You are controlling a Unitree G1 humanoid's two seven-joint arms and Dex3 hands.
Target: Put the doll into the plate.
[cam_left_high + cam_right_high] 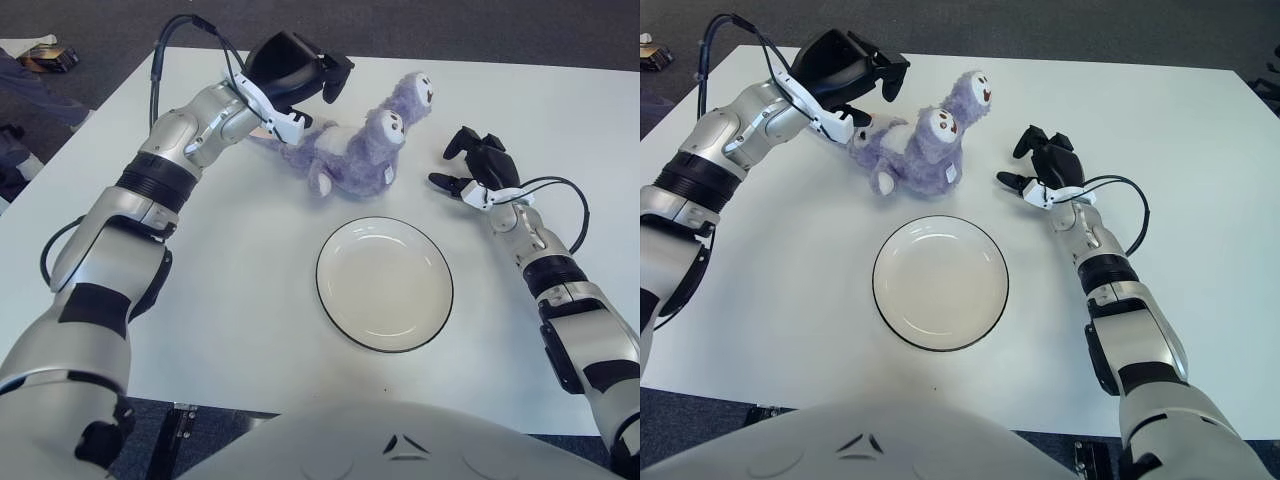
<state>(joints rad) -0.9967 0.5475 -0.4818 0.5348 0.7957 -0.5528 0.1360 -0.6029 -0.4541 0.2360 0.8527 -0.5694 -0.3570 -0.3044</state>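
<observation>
With left hand point(293, 72) fingers nearly closed above it, doll point(350, 150) lies tilted beyond plate point(384, 284); right hand point(481, 165) fingers spread, empty.

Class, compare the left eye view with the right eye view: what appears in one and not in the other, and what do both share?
Only the left eye view shows the whole dark object on the floor at the upper left.

Only the right eye view shows the table's right edge.

Both show the purple doll lying on the white table beyond the plate, the left hand by the doll, and the right hand open to the doll's right.
</observation>
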